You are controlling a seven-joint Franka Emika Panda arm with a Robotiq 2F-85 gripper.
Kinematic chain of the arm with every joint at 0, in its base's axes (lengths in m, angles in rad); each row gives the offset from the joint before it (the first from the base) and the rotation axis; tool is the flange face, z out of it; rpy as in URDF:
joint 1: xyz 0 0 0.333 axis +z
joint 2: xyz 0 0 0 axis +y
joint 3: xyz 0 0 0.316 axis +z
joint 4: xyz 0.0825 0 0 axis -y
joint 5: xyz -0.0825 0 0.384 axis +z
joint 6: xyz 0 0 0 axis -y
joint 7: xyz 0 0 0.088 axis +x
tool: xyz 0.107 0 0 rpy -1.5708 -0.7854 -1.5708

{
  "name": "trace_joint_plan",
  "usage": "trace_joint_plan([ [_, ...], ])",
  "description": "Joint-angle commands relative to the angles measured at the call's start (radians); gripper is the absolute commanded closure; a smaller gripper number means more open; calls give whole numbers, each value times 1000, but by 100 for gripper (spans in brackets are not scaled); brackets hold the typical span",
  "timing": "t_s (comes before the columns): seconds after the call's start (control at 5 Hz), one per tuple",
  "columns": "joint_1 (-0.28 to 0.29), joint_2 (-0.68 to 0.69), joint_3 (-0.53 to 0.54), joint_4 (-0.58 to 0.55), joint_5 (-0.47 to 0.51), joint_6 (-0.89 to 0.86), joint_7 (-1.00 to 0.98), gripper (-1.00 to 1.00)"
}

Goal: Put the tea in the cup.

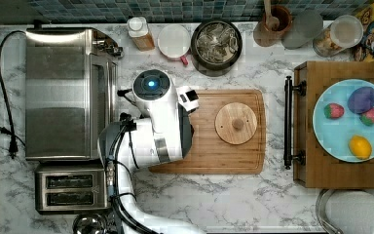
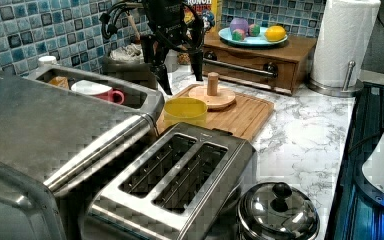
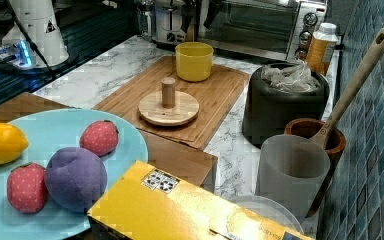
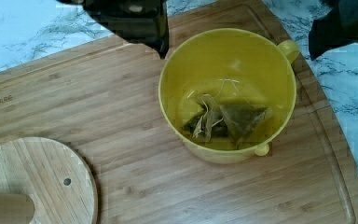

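Gripper (image 2: pixel 180 75): fingers spread wide, holding nothing, hanging above the yellow cup (image 2: pixel 185 111) on the cutting board (image 2: pixel 245 117). Tea sachets (image 4: pixel 223 121): two (perhaps three) lying in the yellow cup's bottom. White mug (image 1: pixel 174 41): pink-handled, at nine o'clock from the black pot (image 1: pixel 216 61) in the top view, just beside it.

This is a kitchen. There is a toaster (image 2: pixel 175 175), a small oven (image 1: pixel 68 92), a tile wall (image 3: pixel 375 125), a marble counter (image 1: pixel 214 195) and a cutting board (image 3: pixel 180 95).
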Motion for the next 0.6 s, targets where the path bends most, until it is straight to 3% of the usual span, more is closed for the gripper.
trace_joint_plan([
  [0.2,-2,-38,7,27,4,2,-53,-100],
  [0.6,-12,-38,17,27,3,2,-52,-100],
])
